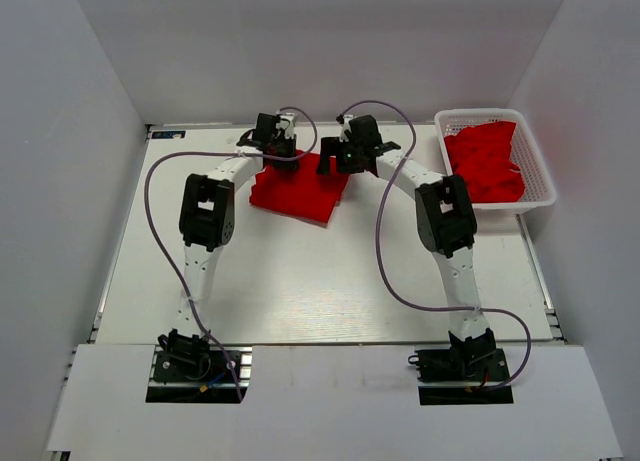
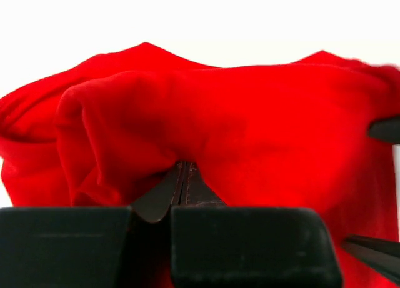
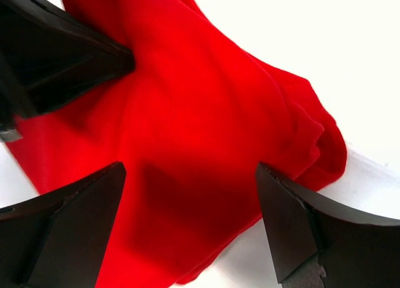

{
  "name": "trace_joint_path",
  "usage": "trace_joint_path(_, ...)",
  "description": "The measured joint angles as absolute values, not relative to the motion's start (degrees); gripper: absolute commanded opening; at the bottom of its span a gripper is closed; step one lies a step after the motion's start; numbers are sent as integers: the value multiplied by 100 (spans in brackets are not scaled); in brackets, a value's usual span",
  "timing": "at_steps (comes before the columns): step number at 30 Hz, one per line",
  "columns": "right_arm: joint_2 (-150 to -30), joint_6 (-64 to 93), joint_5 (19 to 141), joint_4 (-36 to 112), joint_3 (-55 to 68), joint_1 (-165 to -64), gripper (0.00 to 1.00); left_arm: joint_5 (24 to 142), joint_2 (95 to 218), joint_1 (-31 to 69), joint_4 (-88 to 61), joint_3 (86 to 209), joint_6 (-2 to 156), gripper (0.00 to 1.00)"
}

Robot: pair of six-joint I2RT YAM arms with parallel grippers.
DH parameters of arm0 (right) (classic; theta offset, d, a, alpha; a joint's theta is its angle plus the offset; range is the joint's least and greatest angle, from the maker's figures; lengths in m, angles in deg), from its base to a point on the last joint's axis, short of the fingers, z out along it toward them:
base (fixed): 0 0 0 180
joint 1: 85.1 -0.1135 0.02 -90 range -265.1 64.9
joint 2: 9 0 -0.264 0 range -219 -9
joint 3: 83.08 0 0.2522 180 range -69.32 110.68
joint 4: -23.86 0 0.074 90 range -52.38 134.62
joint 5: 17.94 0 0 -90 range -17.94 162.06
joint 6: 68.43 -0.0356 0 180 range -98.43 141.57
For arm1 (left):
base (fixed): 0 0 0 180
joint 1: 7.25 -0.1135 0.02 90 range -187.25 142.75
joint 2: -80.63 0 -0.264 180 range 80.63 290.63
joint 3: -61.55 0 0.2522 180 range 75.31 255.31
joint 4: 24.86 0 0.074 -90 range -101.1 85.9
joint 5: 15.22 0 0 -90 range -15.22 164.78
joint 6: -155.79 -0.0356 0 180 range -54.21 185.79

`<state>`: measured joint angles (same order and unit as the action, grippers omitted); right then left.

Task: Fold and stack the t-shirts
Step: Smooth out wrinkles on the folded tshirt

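Observation:
A red t-shirt (image 1: 297,191) lies bunched on the white table at the back centre. My left gripper (image 1: 283,159) is at its far left edge, shut on a fold of the red cloth (image 2: 187,125). My right gripper (image 1: 340,161) is at its far right corner, jaws wide open over the red t-shirt (image 3: 187,150), gripping nothing. More red t-shirts (image 1: 485,159) lie piled in the basket at the back right.
A white lattice basket (image 1: 540,171) stands at the back right corner of the table (image 1: 330,281). White walls enclose the table on three sides. Purple cables loop from both arms.

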<state>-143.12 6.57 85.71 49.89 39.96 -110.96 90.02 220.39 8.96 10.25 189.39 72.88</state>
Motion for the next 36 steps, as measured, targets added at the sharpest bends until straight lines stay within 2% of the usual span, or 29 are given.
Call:
trace_joint_path(4,-14603,594,8527,4814,4048,-11068,90,8910,22111,896,944,19057,7312,4)
trace_joint_path(6,-14682,554,8551,4731,4135,-11046,90,8878,22111,889,944,19057,7329,9)
trace_joint_path(8,-14708,543,8549,4727,4218,-11026,90,8867,22111,874,948,19057,7327,27)
trace_joint_path(11,-14717,550,8549,4746,4253,-10996,90,8821,22111,848,972,19059,7371,34)
trace_joint_path(12,-14717,561,8547,4768,4273,-10989,90,8805,22102,844,988,19059,7375,39)
trace_joint_path(13,-14717,576,8538,4786,4299,-10985,90,8788,22081,844,1014,19059,7373,50)
trace_joint_path(14,-14708,594,8527,4792,4323,-10981,90,8779,22052,844,1066,19059,7373,70)
trace_joint_path(16,-14631,631,8525,4803,4328,-10981,90,8764,21923,846,1156,19033,7367,81)
trace_joint_path(17,-14553,657,8523,4801,4293,-10981,90,8740,21796,846,1180,18970,7369,90)
trace_joint_path(19,-14207,696,8529,4731,3980,-10981,90,8663,21473,837,1250,18784,7378,99)
trace_joint_path(28,-12028,773,8543,4191,2133,-10981,90,8073,19700,798,1318,17639,7235,100)
trace_joint_path(32,-11386,856,8403,4137,1277,-10983,90,7748,19731,780,1475,17562,7176,100)
trace_joint_path(36,-10802,895,8127,4242,588,-10981,90,7527,20315,747,1713,17820,7096,100)
